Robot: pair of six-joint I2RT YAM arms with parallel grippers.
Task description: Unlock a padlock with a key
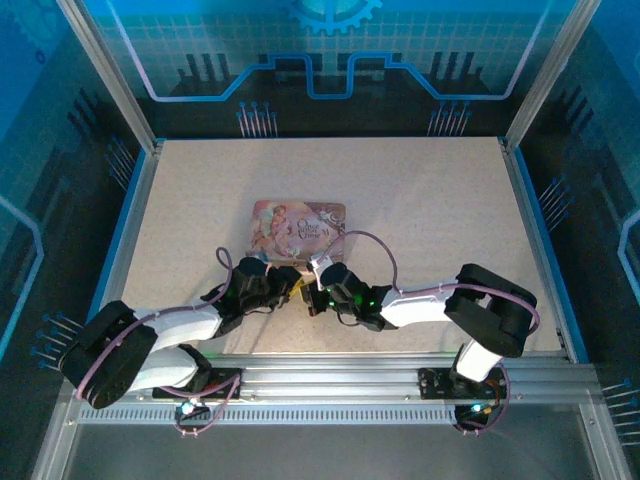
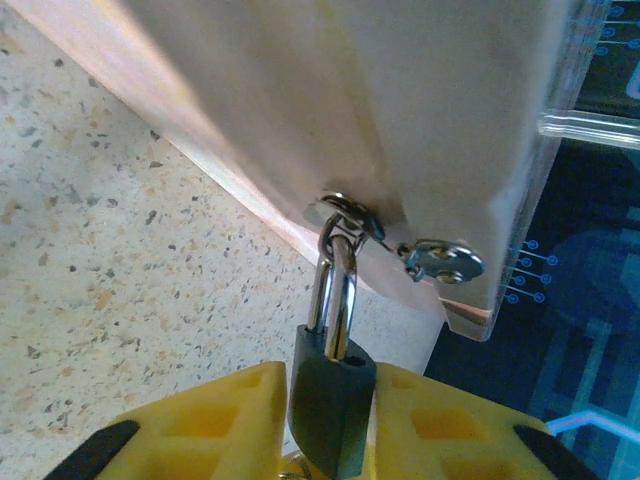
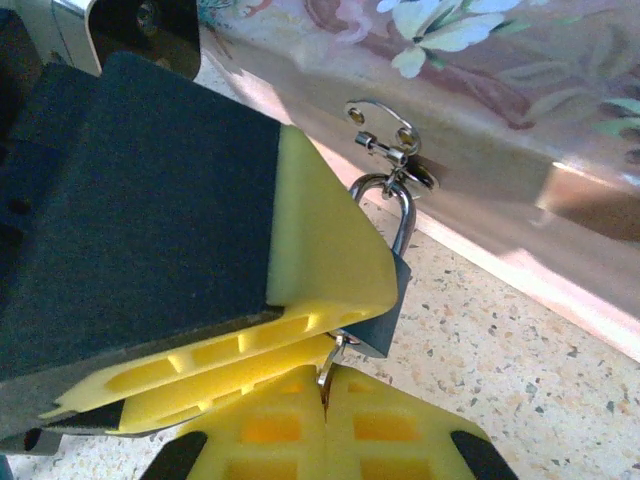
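Observation:
The tiny dark padlock point(image 2: 333, 395) hangs by its silvery shackle point(image 2: 336, 285) from a metal ring on the pink illustrated box point(image 1: 298, 228). My left gripper point(image 2: 330, 388) is opening around the padlock's body, one yellow pad on each side. In the right wrist view the padlock point(image 3: 387, 318) peeks out behind the left gripper's finger point(image 3: 300, 250). My right gripper point(image 3: 326, 388) is shut on the thin key point(image 3: 328, 362), whose tip meets the underside of the padlock. Both grippers meet in front of the box, the left gripper point(image 1: 283, 289) beside the right gripper point(image 1: 318, 297).
The box's near side wall point(image 3: 480, 150) stands close behind the padlock, with a small latch plate point(image 2: 445, 262) beside the ring. Speckled tabletop point(image 2: 120, 300) lies below. Blue enclosure walls point(image 1: 330, 60) ring the table.

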